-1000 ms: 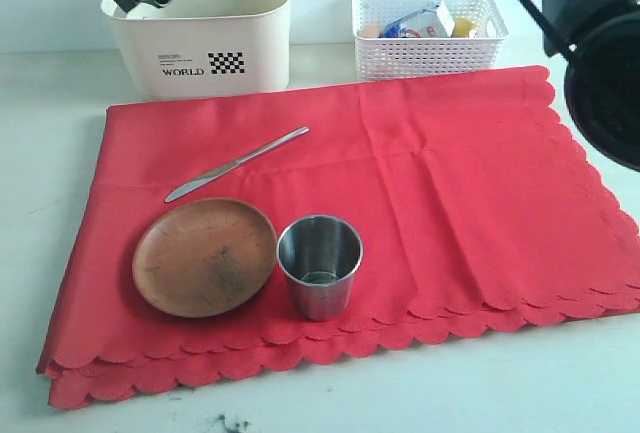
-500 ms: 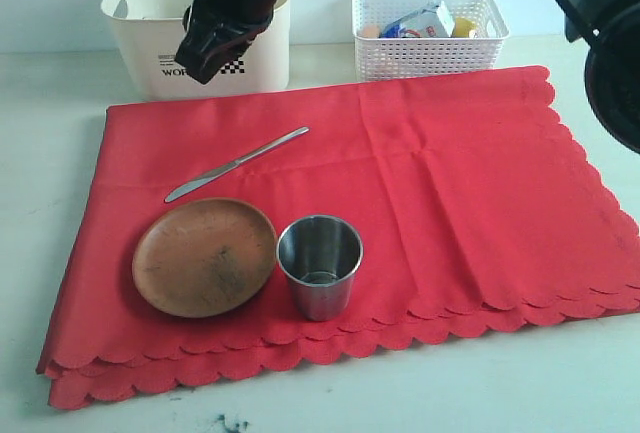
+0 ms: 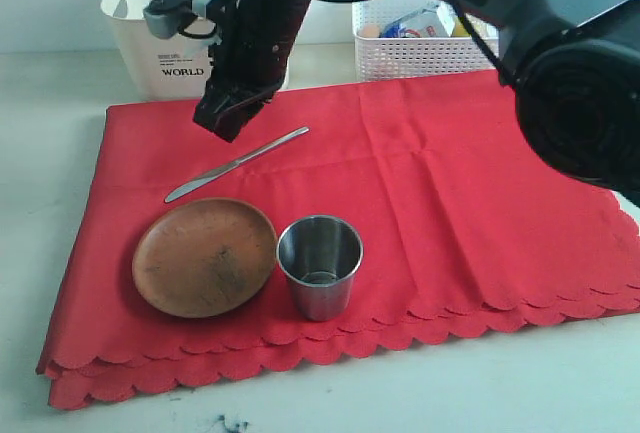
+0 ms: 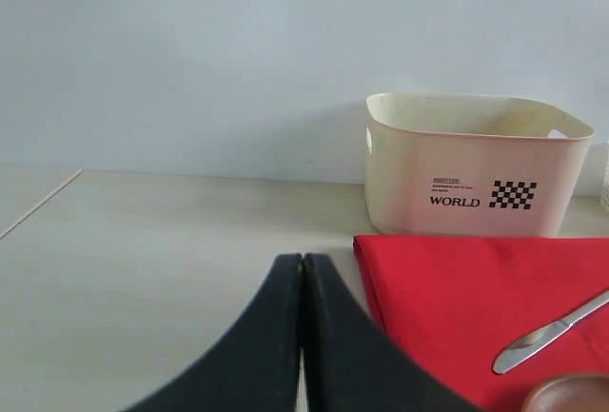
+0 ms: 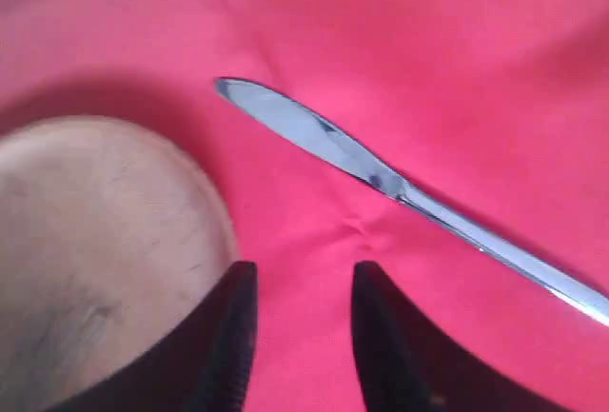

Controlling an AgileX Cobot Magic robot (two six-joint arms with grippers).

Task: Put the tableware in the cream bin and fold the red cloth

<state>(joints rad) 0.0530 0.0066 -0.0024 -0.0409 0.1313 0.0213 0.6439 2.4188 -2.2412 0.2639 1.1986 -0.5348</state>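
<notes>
The red cloth (image 3: 450, 193) lies spread on the table. On its left part rest a silver knife (image 3: 238, 163), a round wooden plate (image 3: 204, 256) and a steel cup (image 3: 319, 265). The cream bin (image 3: 160, 53) stands behind the cloth's left corner. My right gripper (image 3: 222, 123) reaches across and hovers just above the knife's far side. In the right wrist view it is open (image 5: 303, 274) and empty, with the knife (image 5: 381, 179) ahead and the plate (image 5: 95, 241) beside one finger. My left gripper (image 4: 303, 260) is shut, held well above bare table beside the cloth (image 4: 457, 298).
A white lattice basket (image 3: 430, 48) with a carton and food stands behind the cloth at the back right. The right arm's dark body (image 3: 580, 103) fills the upper right of the exterior view. The bin's rim (image 4: 471, 100) faces the left wrist camera.
The right arm has swung from above the cream bin down and forward over the cloth, ending just above the knife. Tableware and cloth have not moved.
</notes>
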